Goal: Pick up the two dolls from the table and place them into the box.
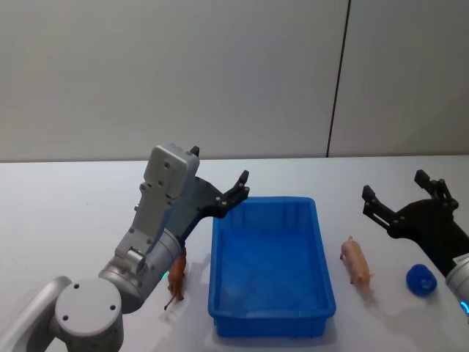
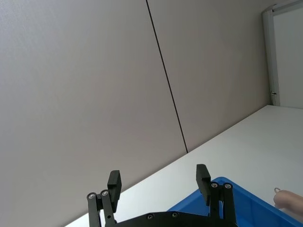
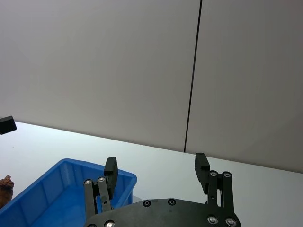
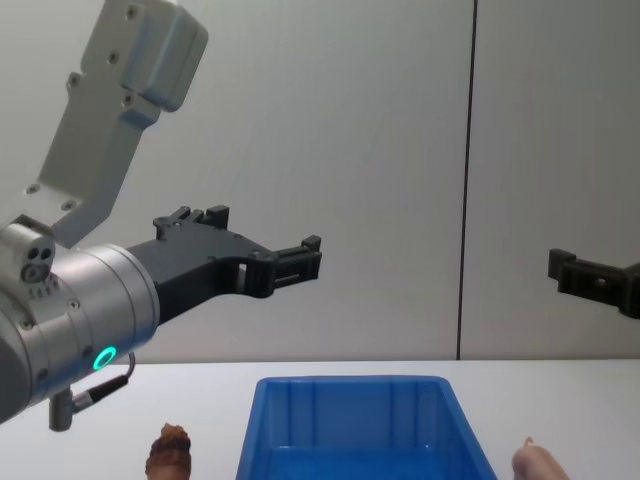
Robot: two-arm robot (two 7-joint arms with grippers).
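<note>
The blue box (image 1: 268,273) stands empty in the middle of the white table (image 1: 66,213). A reddish-brown doll (image 1: 176,277) stands close to the box's left wall, partly behind my left arm. The pale pink pig doll (image 1: 355,262) lies just right of the box. My left gripper (image 1: 236,192) hangs open in the air above the box's back left corner, holding nothing. Over the table to the right of the pig, my right gripper (image 1: 393,186) is also raised and open. The chest view shows both grippers high above the table, left gripper (image 4: 300,262) and right gripper (image 4: 572,270).
A small dark blue object (image 1: 421,279) lies on the table right of the pig, under my right arm. A grey wall with a vertical seam (image 1: 337,81) rises behind the table. Bare tabletop stretches to the far left and behind the box.
</note>
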